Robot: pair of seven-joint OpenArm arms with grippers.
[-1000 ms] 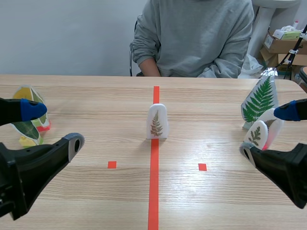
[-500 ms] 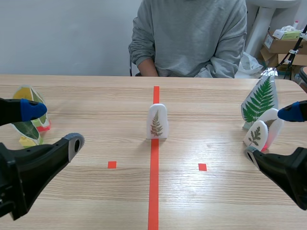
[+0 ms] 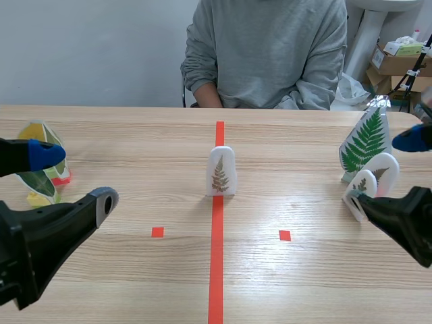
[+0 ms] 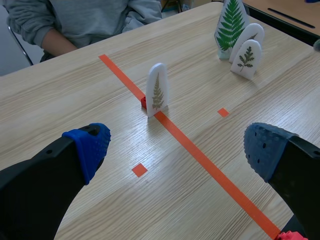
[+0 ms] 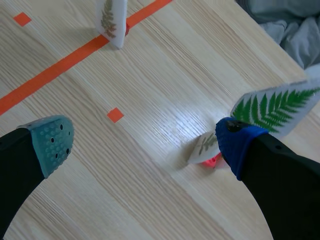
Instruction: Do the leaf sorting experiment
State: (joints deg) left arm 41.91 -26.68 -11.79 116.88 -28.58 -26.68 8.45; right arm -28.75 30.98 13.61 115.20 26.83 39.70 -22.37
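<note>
The sorting is judged to be almost finished. At the left edge of the scene view a group of broad-leaf cards (image 3: 39, 183) is standing, partly hidden behind the left arm. At the right edge, three fern cards are gathered: a tall green fern card (image 3: 365, 145) and two small white arched cards (image 3: 383, 170) (image 3: 358, 194), close together.

One card is not yet sorted. The white arched card with a brownish fern leaf (image 3: 221, 171) stands upright in the middle of the frame, on the orange-red tape line, well apart from both groups. As its leaf is fern-like, it is judged to belong to the right group, and this last move is what remains.

Nothing is held at this moment. The fingers of the left gripper (image 4: 177, 147) are wide apart, and the unsorted card is seen well ahead of them on the wooden table (image 3: 135, 135). The fingers of the right gripper (image 5: 144, 141) are also wide apart; in its own view one small fern card is just beside its blue-padded finger (image 5: 235, 142), but nothing is clamped, and it cannot be told whether the card is touched.

A person in a grey sweatshirt (image 3: 270, 54) is seated at the top of the frame.
</note>
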